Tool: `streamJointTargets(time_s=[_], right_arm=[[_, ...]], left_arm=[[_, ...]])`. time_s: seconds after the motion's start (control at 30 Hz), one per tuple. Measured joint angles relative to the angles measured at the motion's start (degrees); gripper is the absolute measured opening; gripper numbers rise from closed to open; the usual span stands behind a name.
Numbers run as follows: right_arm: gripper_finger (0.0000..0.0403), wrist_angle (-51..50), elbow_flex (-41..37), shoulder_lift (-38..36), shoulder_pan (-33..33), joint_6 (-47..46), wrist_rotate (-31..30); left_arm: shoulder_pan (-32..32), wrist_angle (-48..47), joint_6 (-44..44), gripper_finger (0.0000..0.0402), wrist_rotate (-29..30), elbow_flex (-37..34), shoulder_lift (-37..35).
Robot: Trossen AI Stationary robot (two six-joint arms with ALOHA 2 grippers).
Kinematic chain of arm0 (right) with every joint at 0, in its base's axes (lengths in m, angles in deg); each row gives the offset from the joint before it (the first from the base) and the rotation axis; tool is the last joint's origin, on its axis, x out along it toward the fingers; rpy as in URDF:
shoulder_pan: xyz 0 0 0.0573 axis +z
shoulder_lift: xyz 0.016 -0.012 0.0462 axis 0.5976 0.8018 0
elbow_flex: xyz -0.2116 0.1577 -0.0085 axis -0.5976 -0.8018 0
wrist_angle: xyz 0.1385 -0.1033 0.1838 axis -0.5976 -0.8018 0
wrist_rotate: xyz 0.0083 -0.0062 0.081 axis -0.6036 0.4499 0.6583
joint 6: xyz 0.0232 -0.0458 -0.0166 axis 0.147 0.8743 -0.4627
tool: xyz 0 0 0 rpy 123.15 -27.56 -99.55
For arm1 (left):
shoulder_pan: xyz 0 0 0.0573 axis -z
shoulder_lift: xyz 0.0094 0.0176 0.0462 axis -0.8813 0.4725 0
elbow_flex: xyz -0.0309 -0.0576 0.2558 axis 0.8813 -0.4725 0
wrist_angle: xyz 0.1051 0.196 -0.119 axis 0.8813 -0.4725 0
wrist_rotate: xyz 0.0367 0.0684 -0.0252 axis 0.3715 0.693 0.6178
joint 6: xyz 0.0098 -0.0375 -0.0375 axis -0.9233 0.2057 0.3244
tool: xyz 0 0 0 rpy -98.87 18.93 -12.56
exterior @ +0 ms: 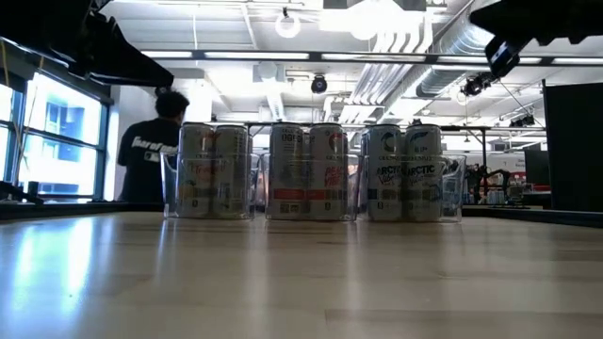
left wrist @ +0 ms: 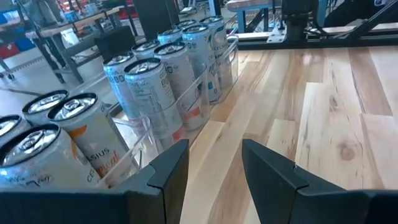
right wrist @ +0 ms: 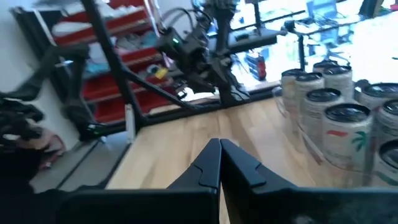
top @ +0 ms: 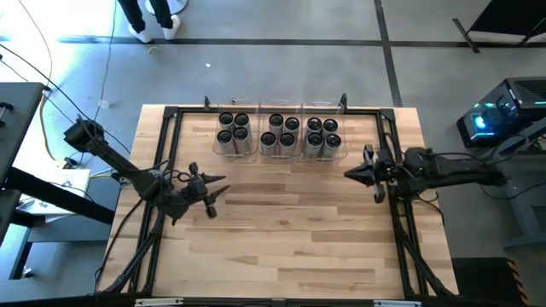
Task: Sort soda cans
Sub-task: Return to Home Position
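Two pincers hover over the bare middle of the pale wooden surface (top: pixel 281 230), and neither carries anything. The left pincer (top: pixel 217 192) stands moderately wide, its fingers (left wrist: pixel 168 168) parted, while the right pincer (top: pixel 350 173) is pressed closed on nothing. Farther back, by the far edge, the small upright soda cans (top: pixel 280 132) stand grouped by label inside three clear plastic rectangular bins (exterior: pixel 455 188) set side by side. Sorting looks finished, so the step in hand is probably the retreat to rest. That calls for drawing both arms clear without nudging the row.
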Motion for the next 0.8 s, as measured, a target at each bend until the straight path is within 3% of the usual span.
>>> streamJointTargets(time_s=[0.27, 0.63, 0.8], right_arm=[[0.0, -3.58, 0.0, -4.1, 4.93, 2.19, 0.16], [0.0, -5.94, 0.0, -5.07, 8.8, 2.49, -3.68], [0.0, -12.12, 0.0, -10.84, 8.8, -0.55, -8.75]], left_arm=[[0.0, -3.7, 4.98, 0.0142, -0.18, 0.0, 0.02], [0.0, -4.08, 5.05, 0.0142, -0.32, 0.0, 0.02], [0.02, -5.56, 6.81, 0.0142, -0.32, 0.0, 0.0]])
